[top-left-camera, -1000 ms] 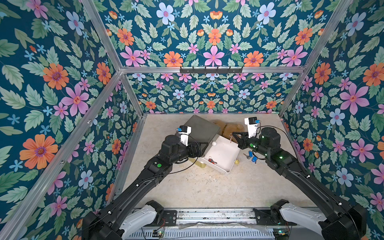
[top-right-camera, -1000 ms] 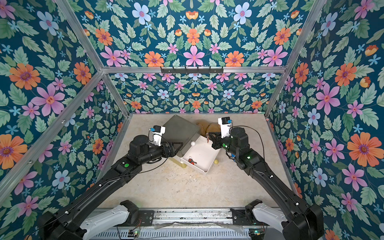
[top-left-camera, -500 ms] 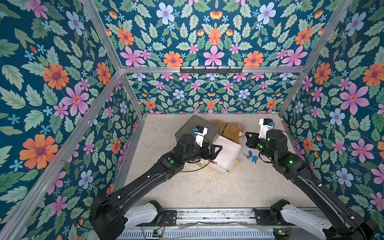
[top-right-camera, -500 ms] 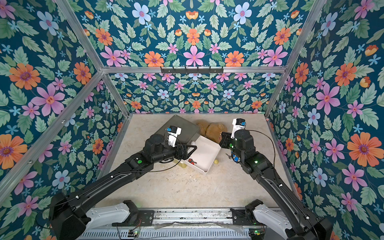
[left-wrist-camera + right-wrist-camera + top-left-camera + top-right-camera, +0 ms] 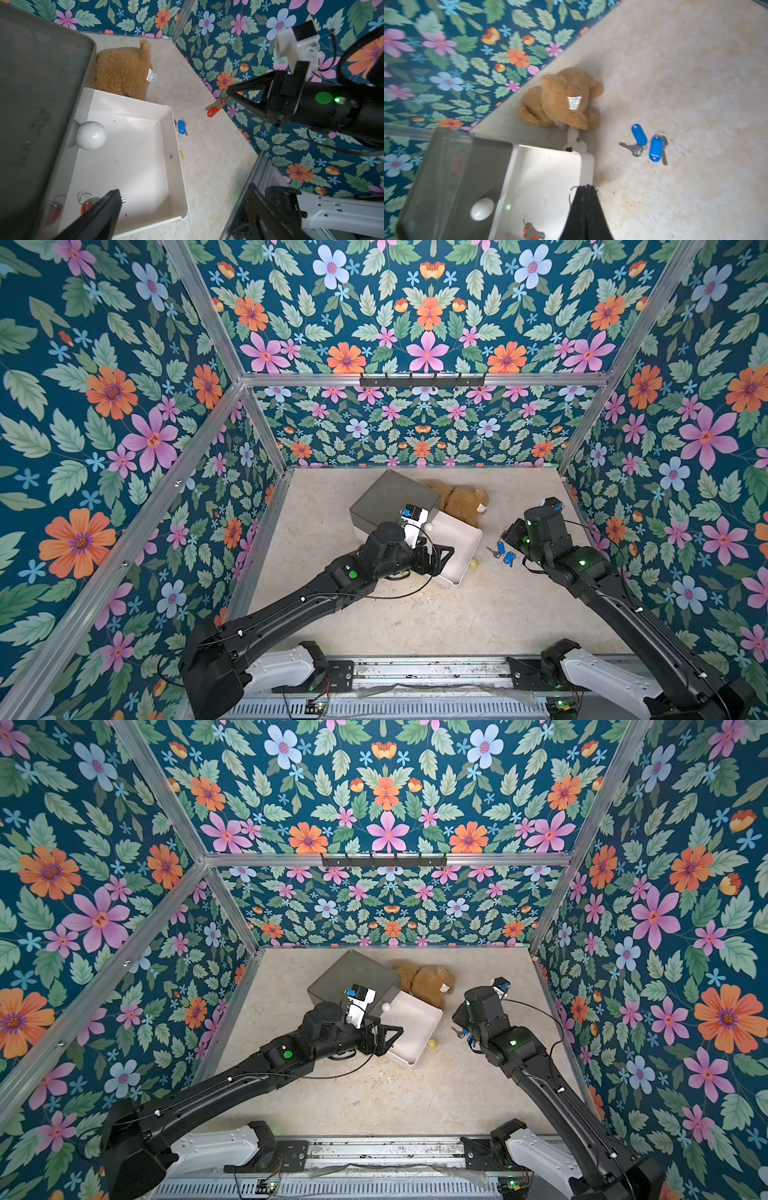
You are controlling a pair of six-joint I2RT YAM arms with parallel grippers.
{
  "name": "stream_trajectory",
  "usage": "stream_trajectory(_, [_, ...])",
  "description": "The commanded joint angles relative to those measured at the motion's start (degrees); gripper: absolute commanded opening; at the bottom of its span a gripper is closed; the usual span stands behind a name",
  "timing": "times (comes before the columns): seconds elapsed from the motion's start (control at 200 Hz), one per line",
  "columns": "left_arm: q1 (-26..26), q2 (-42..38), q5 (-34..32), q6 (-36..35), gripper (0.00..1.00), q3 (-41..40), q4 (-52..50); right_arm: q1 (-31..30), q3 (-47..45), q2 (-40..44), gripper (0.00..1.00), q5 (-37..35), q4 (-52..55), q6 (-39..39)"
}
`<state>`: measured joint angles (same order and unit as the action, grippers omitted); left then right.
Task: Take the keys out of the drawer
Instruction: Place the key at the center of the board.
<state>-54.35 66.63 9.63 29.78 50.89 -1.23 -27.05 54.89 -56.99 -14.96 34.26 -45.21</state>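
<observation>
Right gripper [image 5: 227, 93] clamped tight on the ring of a red-tagged key [image 5: 216, 107]: small silver blade and oblong red plastic tag, both dangling under the tips. The key is held up off the beige table [image 5: 415, 614], out past the drawer's front wall. In the right wrist view its fingers [image 5: 579, 212] are pressed together, a thin wire ring peeking out at the tip. Two blue-tagged keys [image 5: 656, 148] lie flat on the table just beside each other, near the drawer's front corner on the right arm's side. They have the same build: silver key, split ring, glossy blue oblong tag. The white drawer [image 5: 135, 155] is pulled open from a grey cabinet [image 5: 390, 499], its floor mostly bare. A second red key [image 5: 87, 204] lies on that floor close to the cabinet end, ring and silver blade visible, tag partly hidden. Left gripper [image 5: 446, 556] hangs over that end of the drawer, jaws apart, nothing between them; its fingers are well above the second red key, not touching it. A white round knob [image 5: 91, 135] sits on the cabinet front above the drawer. A yellowish knob [image 5: 473, 564] is on the drawer's outer front. A brown teddy bear [image 5: 564, 99] with a white sewn label lies behind the drawer, against the cabinet.
</observation>
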Motion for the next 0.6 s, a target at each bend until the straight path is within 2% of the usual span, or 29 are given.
stream_trajectory(0.0, [-1.46, -0.36, -4.10, -1.58, 0.99, -1.40, 2.67, 2.87, -2.31, 0.92, 0.00, 1.82, 3.29, -4.38])
stream_trajectory(0.35, [-6.56, 4.56, -7.14, -1.65, 0.99, -1.73, 4.60, 15.01, -12.77, 4.27, 0.00, 14.06, -1.93, -7.33])
stream_trajectory(0.595, [-7.88, 7.94, -7.26, -1.30, 0.99, -0.46, 5.28, 19.33, -17.59, 2.38, 0.00, 19.03, -7.68, -9.78])
